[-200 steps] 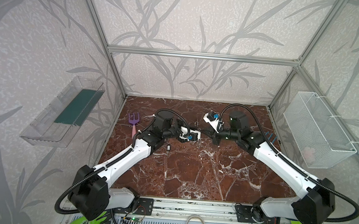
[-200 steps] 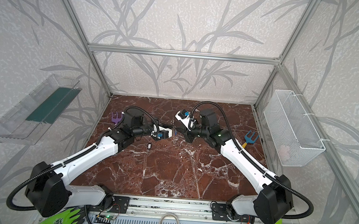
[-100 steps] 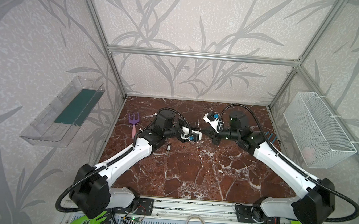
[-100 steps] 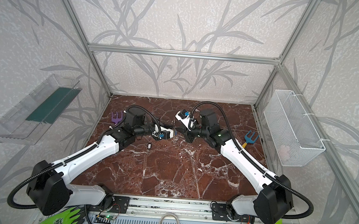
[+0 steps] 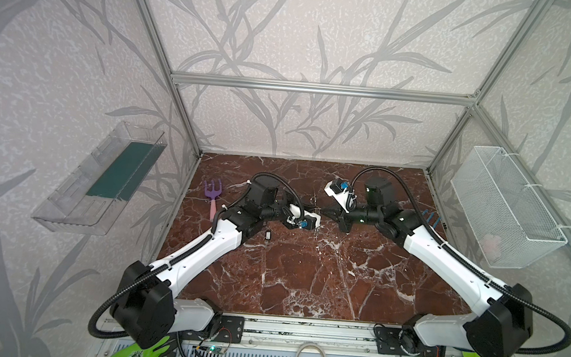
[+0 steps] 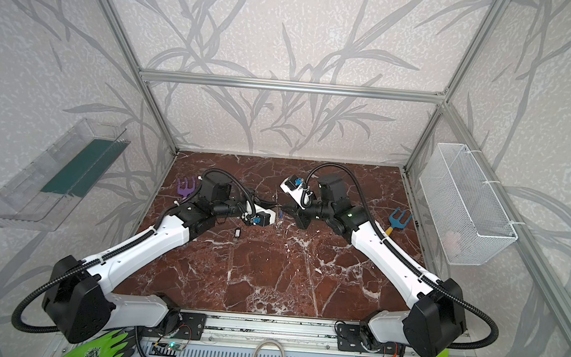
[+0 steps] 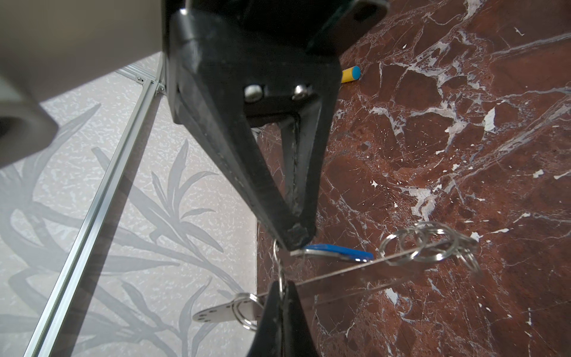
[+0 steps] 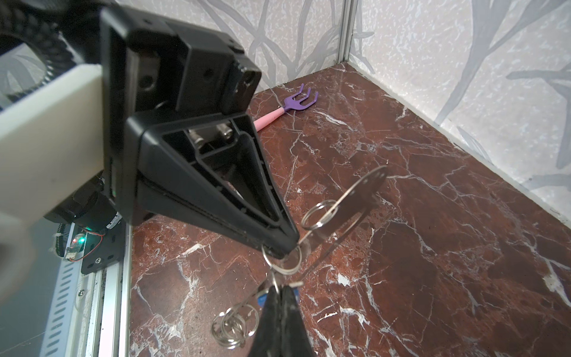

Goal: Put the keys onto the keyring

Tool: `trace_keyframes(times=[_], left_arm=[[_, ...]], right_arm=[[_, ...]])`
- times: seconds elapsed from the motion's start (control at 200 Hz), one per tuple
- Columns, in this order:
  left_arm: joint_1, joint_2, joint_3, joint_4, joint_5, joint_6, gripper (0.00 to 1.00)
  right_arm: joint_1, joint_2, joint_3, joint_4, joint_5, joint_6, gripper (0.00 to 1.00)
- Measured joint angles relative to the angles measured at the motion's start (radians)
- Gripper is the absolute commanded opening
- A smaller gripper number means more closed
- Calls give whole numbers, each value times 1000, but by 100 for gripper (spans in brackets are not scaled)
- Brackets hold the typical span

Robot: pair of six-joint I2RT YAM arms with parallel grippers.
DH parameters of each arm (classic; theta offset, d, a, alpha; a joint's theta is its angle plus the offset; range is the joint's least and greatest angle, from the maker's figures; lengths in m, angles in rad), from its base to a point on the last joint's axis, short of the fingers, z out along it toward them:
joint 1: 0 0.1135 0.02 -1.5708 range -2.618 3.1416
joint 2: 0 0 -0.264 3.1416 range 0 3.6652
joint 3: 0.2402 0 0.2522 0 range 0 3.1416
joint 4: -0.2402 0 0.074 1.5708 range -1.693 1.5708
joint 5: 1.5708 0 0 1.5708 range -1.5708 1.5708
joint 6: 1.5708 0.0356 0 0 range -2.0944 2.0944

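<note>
The right claw (image 8: 278, 292) is closed tight on the blue-tagged key (image 7: 338, 252). Almost tip to tip with it, the left claw (image 7: 281, 292) is closed too and grips the keyring (image 8: 363, 191). The keyring hangs tilted in the air between the claws, above the middle of the worktop. The black-and-white key (image 5: 267, 234) lies on the worktop, left of its middle and apart from both claws.
</note>
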Motion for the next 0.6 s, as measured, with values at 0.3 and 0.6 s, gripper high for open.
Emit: trace_keyframes(times=[0.3,0.6], left_arm=[[0,0,0,-4,6,-11,0],[-26,-2,0,-12,70,-37,0]], right_arm=[[-5,13,14,-18,-9,24,0],[-35,34,36,-27,48,74,0]])
